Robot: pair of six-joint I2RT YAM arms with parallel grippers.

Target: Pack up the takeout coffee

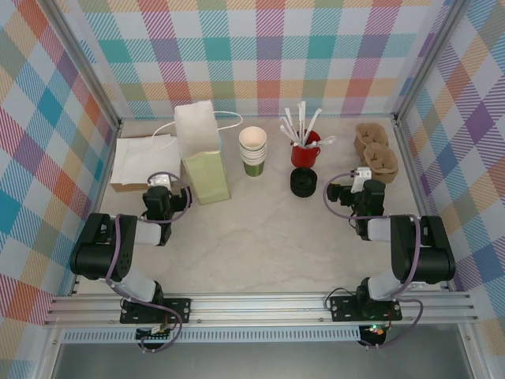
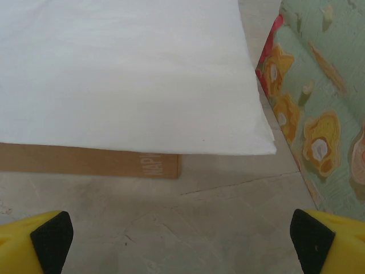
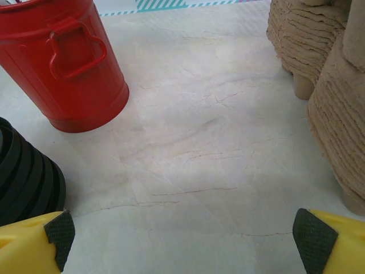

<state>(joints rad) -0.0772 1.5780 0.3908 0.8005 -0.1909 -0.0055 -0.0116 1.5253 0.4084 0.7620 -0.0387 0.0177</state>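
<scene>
Right wrist: lid stack (image 3: 23,177) cropped beside gripper (image 3: 182,240).

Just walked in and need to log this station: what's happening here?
Nothing is being handled yet. Both arms sit low on the table with open, empty tools: the left tool faces the white napkins beside the green paper bag, the right tool sits between the stack of black lids and the pulp cup carriers. The stacked green cups and red mug of white sticks stand untouched.
</scene>
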